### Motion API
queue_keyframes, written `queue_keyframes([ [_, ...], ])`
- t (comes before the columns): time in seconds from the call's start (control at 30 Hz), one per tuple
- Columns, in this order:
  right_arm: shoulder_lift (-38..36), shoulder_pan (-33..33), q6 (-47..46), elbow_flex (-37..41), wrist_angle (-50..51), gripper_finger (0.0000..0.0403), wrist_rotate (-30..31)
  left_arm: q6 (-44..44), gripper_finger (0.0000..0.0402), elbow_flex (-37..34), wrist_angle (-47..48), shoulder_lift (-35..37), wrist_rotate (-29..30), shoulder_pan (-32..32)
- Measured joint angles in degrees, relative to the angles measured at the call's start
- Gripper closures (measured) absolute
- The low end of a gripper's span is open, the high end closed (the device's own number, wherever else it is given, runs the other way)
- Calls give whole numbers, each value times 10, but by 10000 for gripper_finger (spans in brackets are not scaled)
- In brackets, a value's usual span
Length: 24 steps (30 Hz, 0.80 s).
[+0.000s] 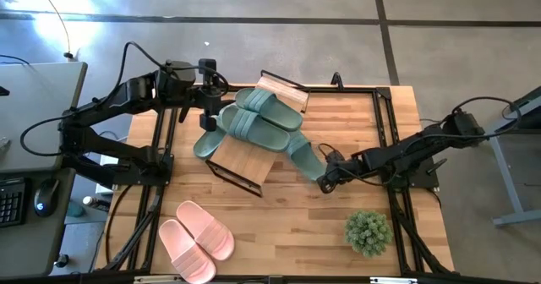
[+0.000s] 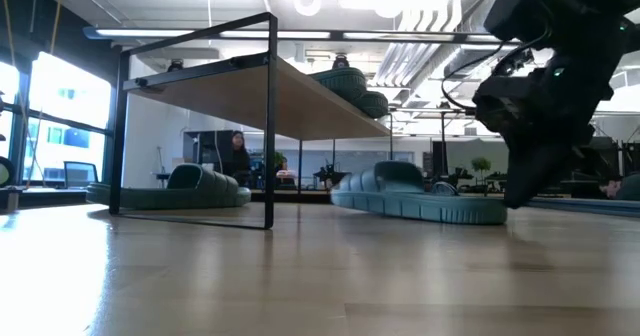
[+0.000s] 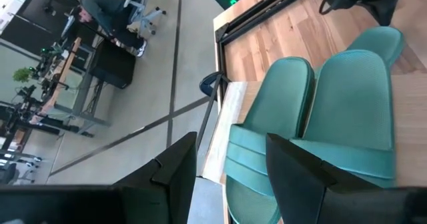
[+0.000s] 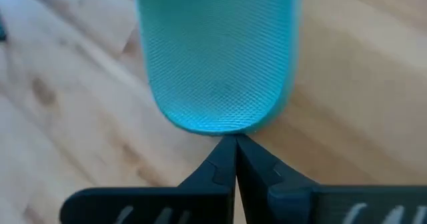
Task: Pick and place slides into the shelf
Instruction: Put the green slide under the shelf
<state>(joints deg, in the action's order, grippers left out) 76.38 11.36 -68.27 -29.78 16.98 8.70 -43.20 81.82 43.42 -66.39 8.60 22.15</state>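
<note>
The shelf (image 1: 245,161) stands mid-table with two green slides (image 1: 258,115) side by side on its wooden top. My left gripper (image 3: 230,159) hovers open at the far left end of that top, its fingers over the near ends of those slides. A third green slide (image 1: 207,142) lies on the table by the shelf's left side. A fourth green slide (image 1: 304,159) lies sole down on the table to the right of the shelf. My right gripper (image 1: 325,182) is shut at its heel end. Two pink slides (image 1: 194,237) lie near the front left. My right gripper meets the rounded heel end (image 4: 223,131) of the green slide with the tips of its shut fingers. It comes slanting down from the table's right side, at a wide angle to the slide's length. The slide lies flat on the table, strap up.
A small potted plant (image 1: 368,231) stands at the front right, close to my right arm. Black frame rails (image 1: 385,123) run along the table's edges. Bare wood lies between the shelf and the table's front edge.
</note>
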Motion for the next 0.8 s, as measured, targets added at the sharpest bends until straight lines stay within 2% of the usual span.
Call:
queue_keyframes([
  [0.17,2,-26,17,4,25,403,24,0,241,0,0,0,0,0],
  [0.6,1,-103,78,2,-52,403,20,-4,241,0,-1,0,0,0],
  [0.8,1,-135,99,2,-61,403,20,-12,241,0,0,0,36,0],
])
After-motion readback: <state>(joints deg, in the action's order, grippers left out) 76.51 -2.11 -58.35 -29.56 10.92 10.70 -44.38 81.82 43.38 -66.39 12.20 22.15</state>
